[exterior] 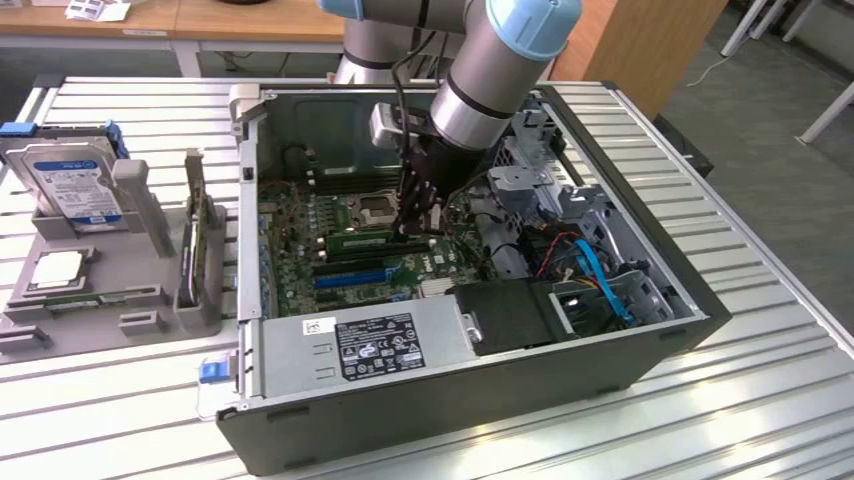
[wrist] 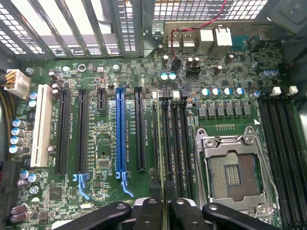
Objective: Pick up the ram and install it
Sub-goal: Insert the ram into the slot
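Closest, the end effector (wrist: pixel 165 211) grips the ram (wrist: pixel 159 143) edge-on between narrowly spaced fingers (wrist: pixel 148 213), along the memory slots (wrist: pixel 175 143).

An open computer case (exterior: pixel 467 430) rests on a slatted metal bench (exterior: pixel 761 400). Inside, a green motherboard (wrist: pixel 108 139) carries an empty processor socket (wrist: pixel 235 175), a blue slot (wrist: pixel 120 129) and a white slot (wrist: pixel 42 124), beside a labelled power supply (exterior: pixel 360 350). At the exterior view's left, a grey holder (exterior: pixel 140 200) props a hard drive (exterior: pixel 67 180) upright; a flat square part (exterior: pixel 60 270), possibly a processor, lies in it too.
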Robot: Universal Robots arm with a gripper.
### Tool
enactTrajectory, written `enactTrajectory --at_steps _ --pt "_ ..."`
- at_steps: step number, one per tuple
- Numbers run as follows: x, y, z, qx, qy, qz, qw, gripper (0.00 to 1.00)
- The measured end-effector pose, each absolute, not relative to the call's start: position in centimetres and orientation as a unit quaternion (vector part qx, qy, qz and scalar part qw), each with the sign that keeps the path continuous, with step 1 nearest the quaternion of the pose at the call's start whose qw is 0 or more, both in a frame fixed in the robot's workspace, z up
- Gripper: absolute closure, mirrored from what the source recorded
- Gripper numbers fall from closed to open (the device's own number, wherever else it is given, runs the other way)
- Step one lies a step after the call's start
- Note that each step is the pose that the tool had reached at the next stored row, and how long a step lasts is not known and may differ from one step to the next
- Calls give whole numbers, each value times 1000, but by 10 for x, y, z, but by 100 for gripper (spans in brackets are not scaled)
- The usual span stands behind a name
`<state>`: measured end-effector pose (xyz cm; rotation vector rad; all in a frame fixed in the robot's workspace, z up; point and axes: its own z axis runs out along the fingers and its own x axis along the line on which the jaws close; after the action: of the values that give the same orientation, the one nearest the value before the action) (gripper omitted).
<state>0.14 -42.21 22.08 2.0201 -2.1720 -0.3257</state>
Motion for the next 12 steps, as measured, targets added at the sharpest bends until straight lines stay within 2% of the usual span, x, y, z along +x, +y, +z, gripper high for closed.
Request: enactTrajectory --at_steps 12 --pt "1 -421 219 675 -726 -108 79 86"
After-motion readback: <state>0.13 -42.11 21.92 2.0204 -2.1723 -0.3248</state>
